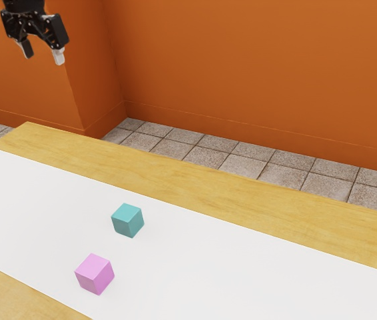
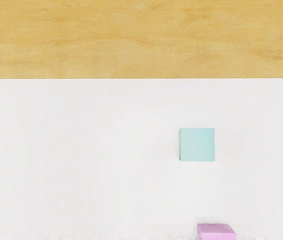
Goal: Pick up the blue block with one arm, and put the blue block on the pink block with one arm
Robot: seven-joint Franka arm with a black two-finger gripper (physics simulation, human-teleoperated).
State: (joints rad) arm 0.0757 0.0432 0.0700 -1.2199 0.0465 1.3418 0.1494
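1. Right now the gripper (image 1: 42, 53) hangs high above the table's far end, at the exterior view's upper left, with its two black fingers spread apart and nothing between them, so the hand is empty
2. The blue block (image 1: 128, 221) sits flat on the white sheet (image 1: 255, 267) that covers the middle of the wooden table (image 1: 242, 190), well apart from the gripper and far below it
3. The pink block (image 1: 95, 273) rests on the same sheet, near the blue one but not touching it, closer to the camera in the exterior view and a little toward that view's left
4. From the wrist view the blue block shows a square top face, its edges lined up with the edge of the sheet, and a clear gap of white lies between it and the pink block
5. Judging by looks, the blue block is a small rigid cube: likely light, stiff, not fragile, with smooth flat faces that could slip if pinched near a corner
6. The best hold is probably from straight above, one finger on each of two opposite side faces, centred on those faces and low enough that the pads bear squarely
7. Nothing of the task is done yet: the pick comes first, and it calls for a long descent over the blue block
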